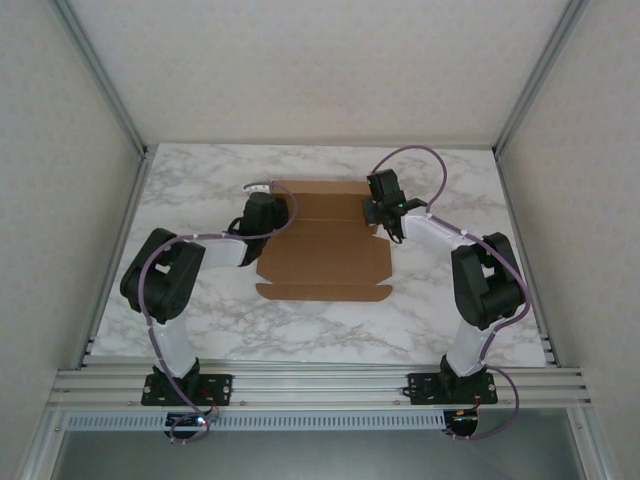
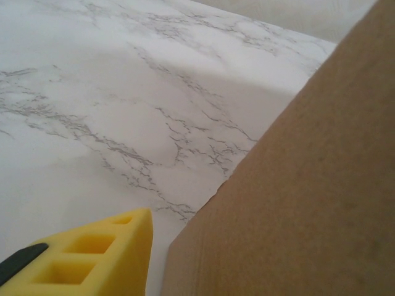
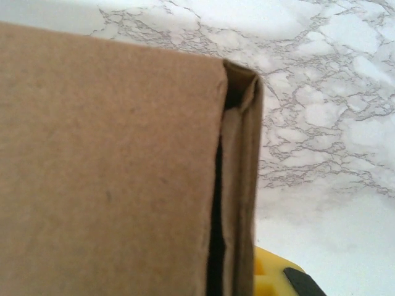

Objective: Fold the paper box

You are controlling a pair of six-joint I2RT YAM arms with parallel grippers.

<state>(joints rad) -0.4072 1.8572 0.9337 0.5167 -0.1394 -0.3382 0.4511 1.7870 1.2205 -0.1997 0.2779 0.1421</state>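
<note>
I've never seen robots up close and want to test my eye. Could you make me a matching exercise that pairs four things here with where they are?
Things:
1. flat brown cardboard box
2. white, grey-veined marble tabletop
3. left robot hand
4. right robot hand

Places:
A. at the box's far right corner
B. beneath everything else
C. lying mid-table
D. at the box's left edge

Pairs: 1-C, 2-B, 3-D, 4-A

Paper box hides right gripper's fingers — mostly.
</note>
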